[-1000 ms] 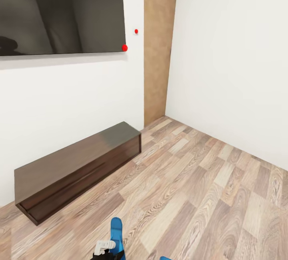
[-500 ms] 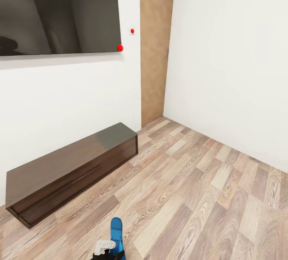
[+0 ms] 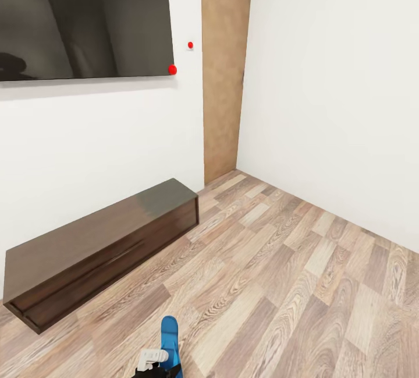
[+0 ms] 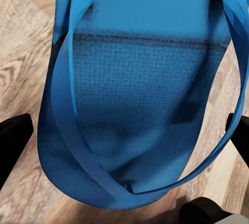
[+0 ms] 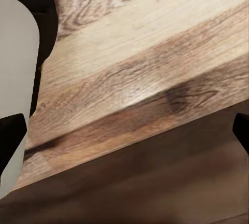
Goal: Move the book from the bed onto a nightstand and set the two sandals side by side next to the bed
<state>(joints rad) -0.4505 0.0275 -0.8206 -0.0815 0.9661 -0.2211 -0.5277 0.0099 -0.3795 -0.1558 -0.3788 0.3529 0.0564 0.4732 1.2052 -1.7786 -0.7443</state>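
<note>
While the left hand [image 3: 156,366] grips a blue sandal [image 3: 169,340], a dark bench unit [image 3: 99,250] lies ahead-left on the floor [image 3: 279,285]; right hand's state unclear.

a bright blue sandal [image 4: 140,105] is showing a finely textured, matt footbed and smooth straps. wood-grain planks are covering the floor [image 3: 279,285] with a soft sheen. a dark wooden bench unit [image 3: 99,250] is gleaming glossily below a reflective black screen [image 3: 81,17] and plain matt white walls [image 3: 331,87].
</note>
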